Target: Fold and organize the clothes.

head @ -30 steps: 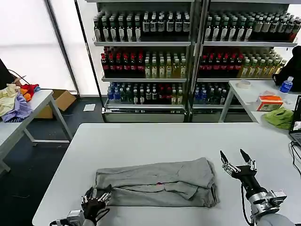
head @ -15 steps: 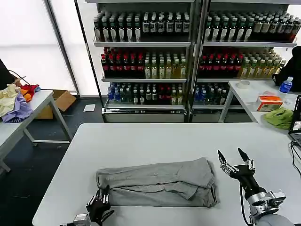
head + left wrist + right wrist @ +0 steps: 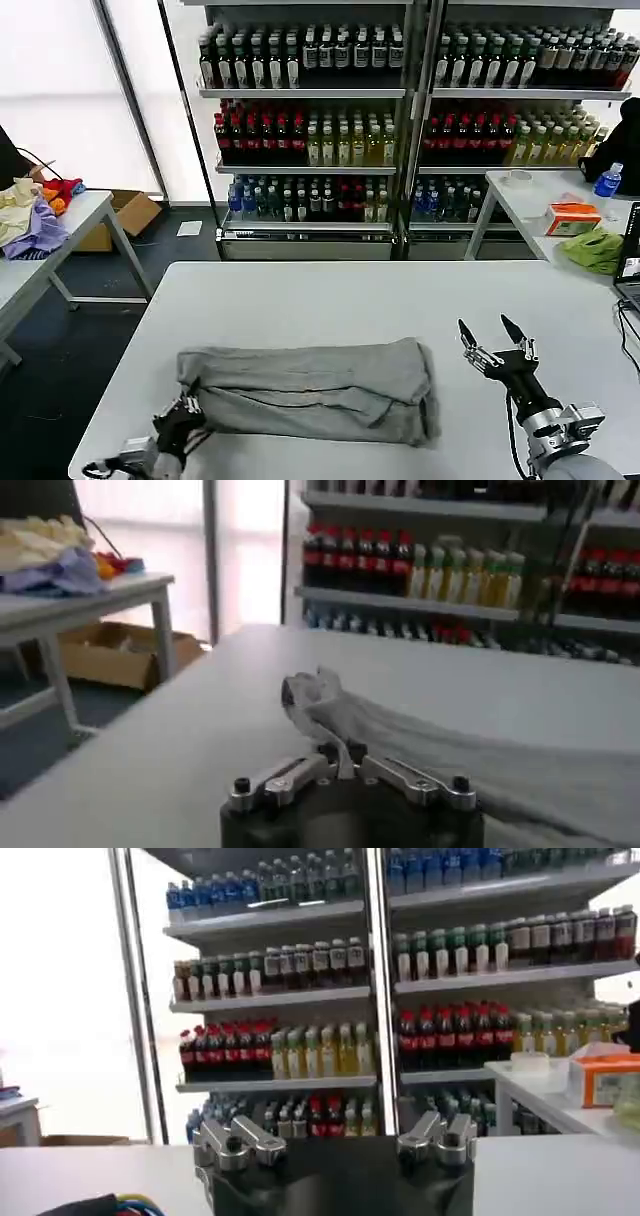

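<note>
The left gripper (image 3: 182,418), fingers pinched together, grips the near-left corner of the grey shirt (image 3: 310,388); its arm is cut off at the frame's near edge. The right gripper (image 3: 492,340) hovers right of the shirt, fingers spread, holding nothing. The shirt lies folded into a long, rumpled band across the near part of the white table (image 3: 340,295).

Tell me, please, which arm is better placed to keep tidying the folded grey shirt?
Probably the left. The left gripper is already shut on the grey shirt at its near-left corner, while the right gripper hovers open above the table, apart from the cloth.
</note>
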